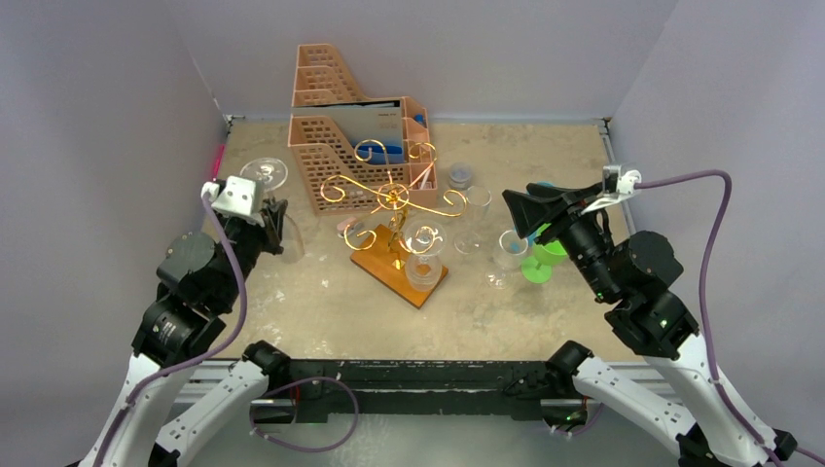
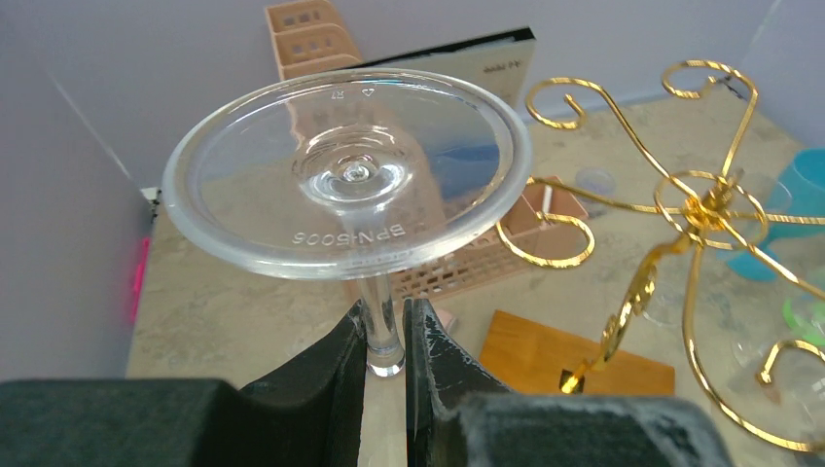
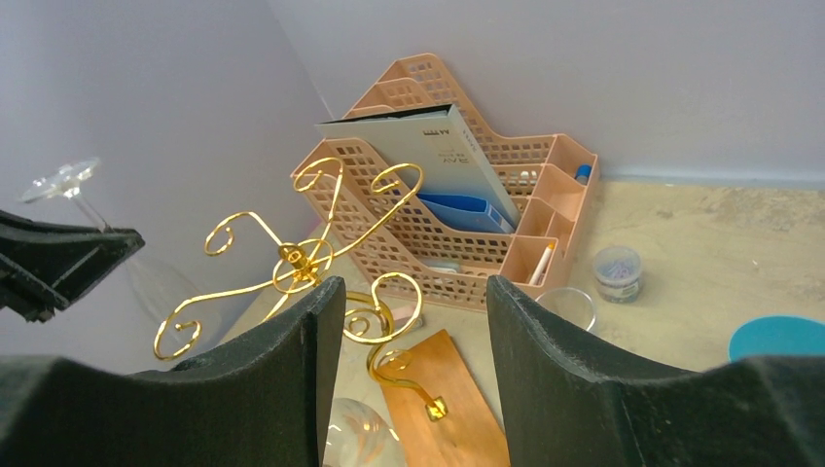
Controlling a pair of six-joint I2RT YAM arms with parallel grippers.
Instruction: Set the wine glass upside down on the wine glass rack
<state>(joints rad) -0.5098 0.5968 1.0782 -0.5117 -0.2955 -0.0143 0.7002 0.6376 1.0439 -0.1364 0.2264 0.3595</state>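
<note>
Gold-wire wine glass rack lies right of my left gripper, clamped on the wine glass stem, foot up (right gripper gapes empty).

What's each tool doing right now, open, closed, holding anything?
Left tool: closed on the stem of the wine glass, foot up.
Right tool: open, holding nothing.

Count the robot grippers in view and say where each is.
2. The left gripper is on the table's left, shut on the wine glass by its stem. The right gripper is on the right, open and empty, facing the wine glass rack. None hidden.
</note>
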